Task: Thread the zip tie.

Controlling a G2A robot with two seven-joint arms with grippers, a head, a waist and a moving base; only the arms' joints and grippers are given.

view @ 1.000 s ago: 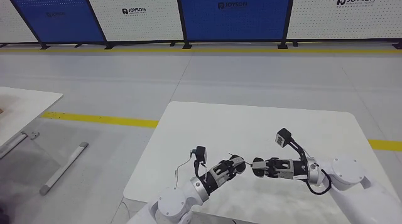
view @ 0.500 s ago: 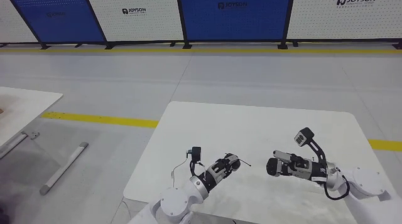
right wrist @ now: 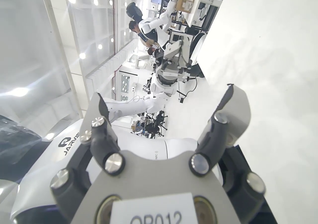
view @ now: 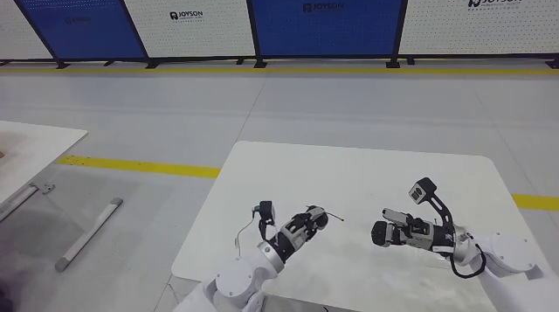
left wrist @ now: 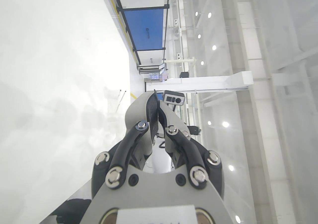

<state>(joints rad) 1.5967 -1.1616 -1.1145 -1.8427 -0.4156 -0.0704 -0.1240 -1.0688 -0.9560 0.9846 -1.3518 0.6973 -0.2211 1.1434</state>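
While top view shows the zip tie point(view: 333, 217) as a thin dark strand poking from the left gripper point(view: 317, 218) toward the right gripper point(view: 376, 231), left wrist view shows pads point(left wrist: 152, 111) pressed together, tie too thin to make out. Right wrist view: fingers point(right wrist: 232, 101) spread wide. Both sit over the white table point(view: 349, 168). Grey floor point(view: 262, 111), yellow lines point(view: 140, 166), blue and white panels point(view: 327, 6) behind.
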